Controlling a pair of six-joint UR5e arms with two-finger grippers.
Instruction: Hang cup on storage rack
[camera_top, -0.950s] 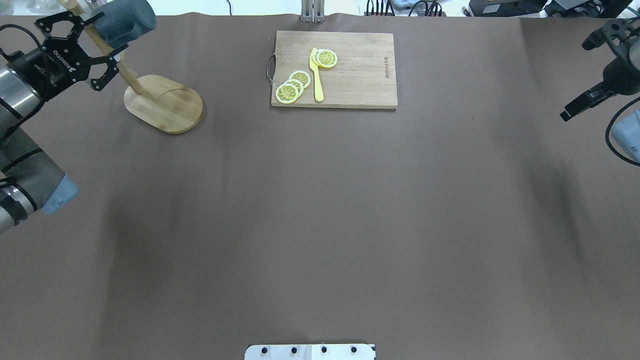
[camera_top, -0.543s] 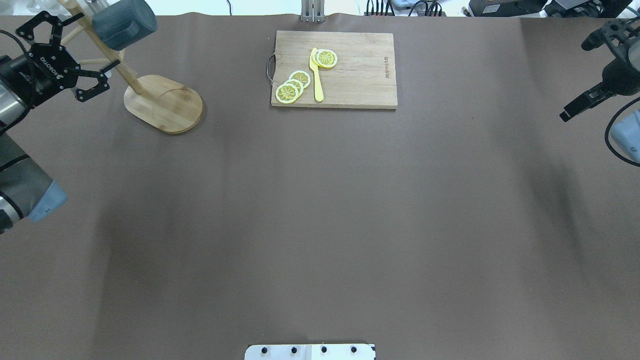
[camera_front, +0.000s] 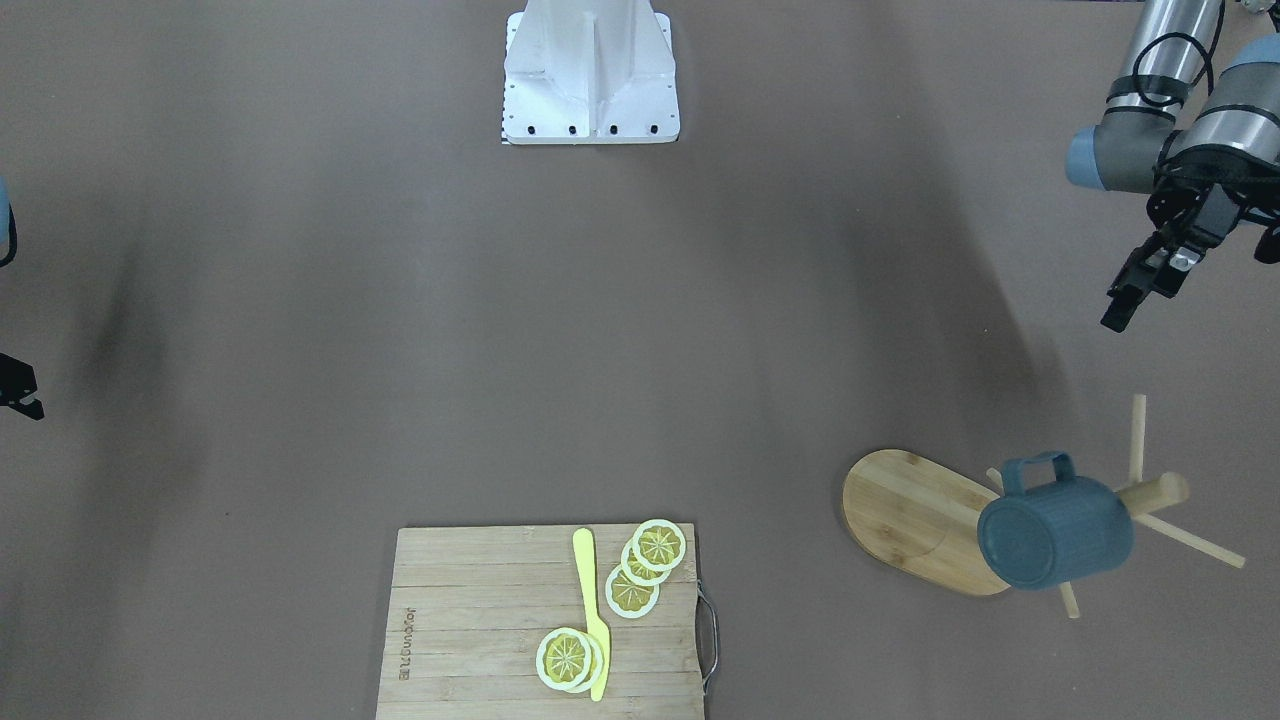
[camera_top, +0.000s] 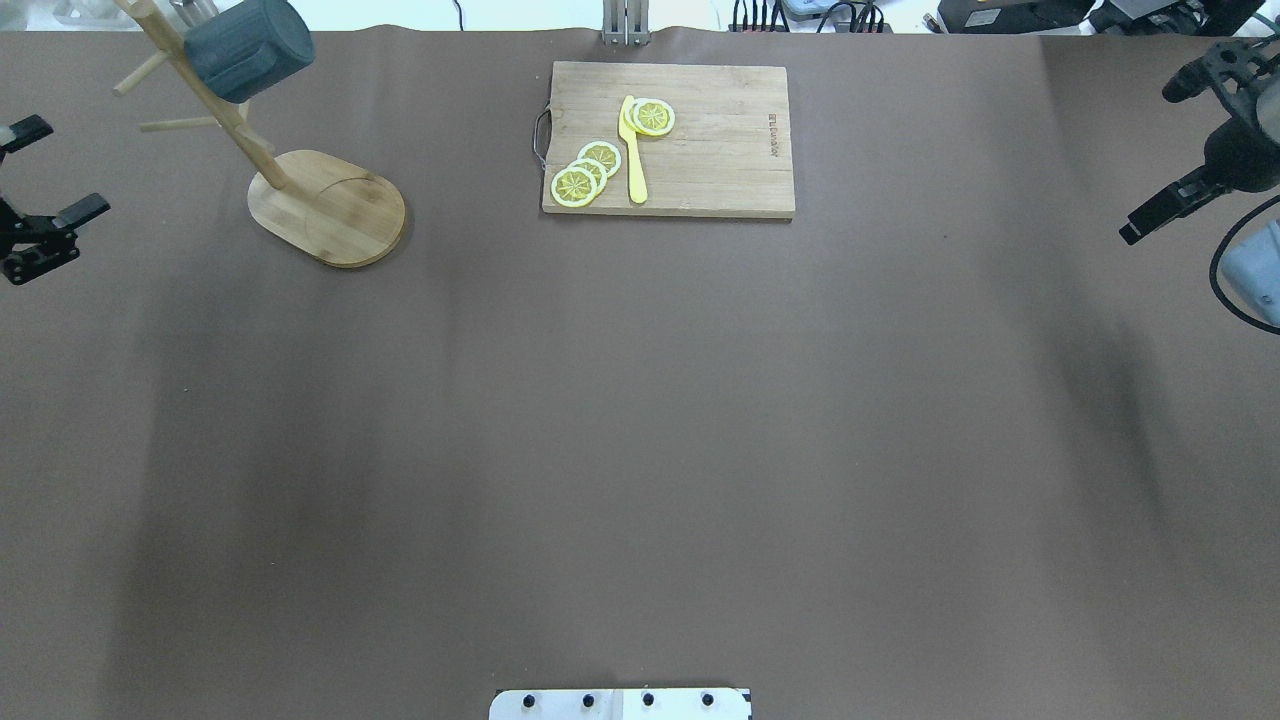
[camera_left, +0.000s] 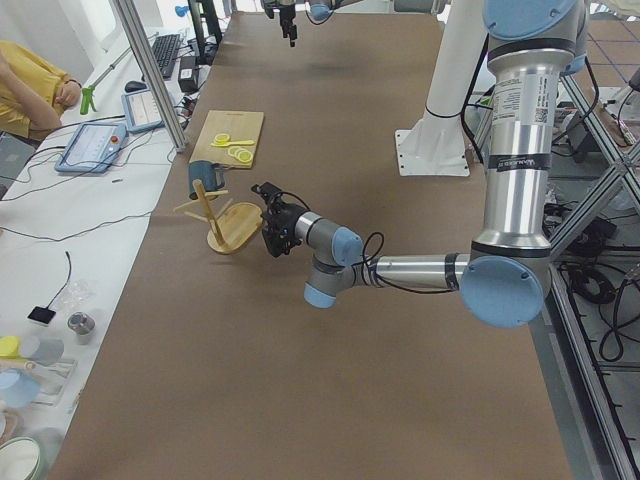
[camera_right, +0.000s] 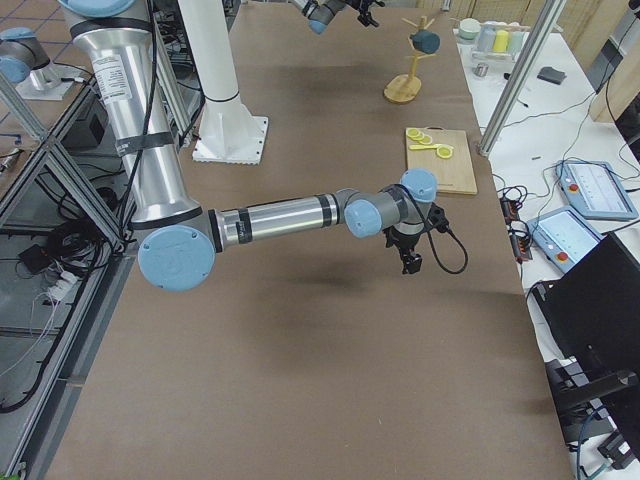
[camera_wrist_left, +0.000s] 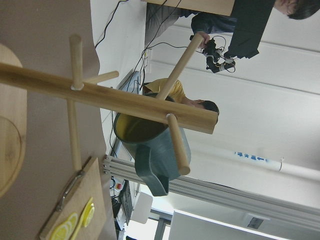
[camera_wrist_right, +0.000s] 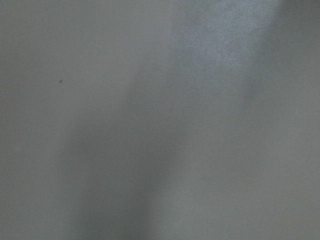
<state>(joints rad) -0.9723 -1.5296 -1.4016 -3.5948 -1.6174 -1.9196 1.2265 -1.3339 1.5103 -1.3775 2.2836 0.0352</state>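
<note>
The dark teal cup (camera_top: 245, 48) hangs with an upper peg of the bamboo storage rack (camera_top: 330, 205) inside its mouth, at the far left of the table. No gripper touches it. It also shows in the front view (camera_front: 1055, 530) and in the left wrist view (camera_wrist_left: 160, 150), where the rack post (camera_wrist_left: 110, 97) crosses the frame. My left gripper (camera_top: 58, 170) is open and empty, well to the left of the rack. My right gripper (camera_top: 1160, 155) is open and empty at the table's right edge.
A rectangular cutting board (camera_top: 700, 150) with lemon slices (camera_top: 585, 170) and a yellow knife (camera_top: 633, 150) lies at the far middle. The robot's white base (camera_front: 590, 70) stands at the near edge. The right wrist view shows only table surface.
My left gripper has drawn back leftward and toward the robot, away from the rack, leaving the cup hanging on its peg. The right arm has not moved.
</note>
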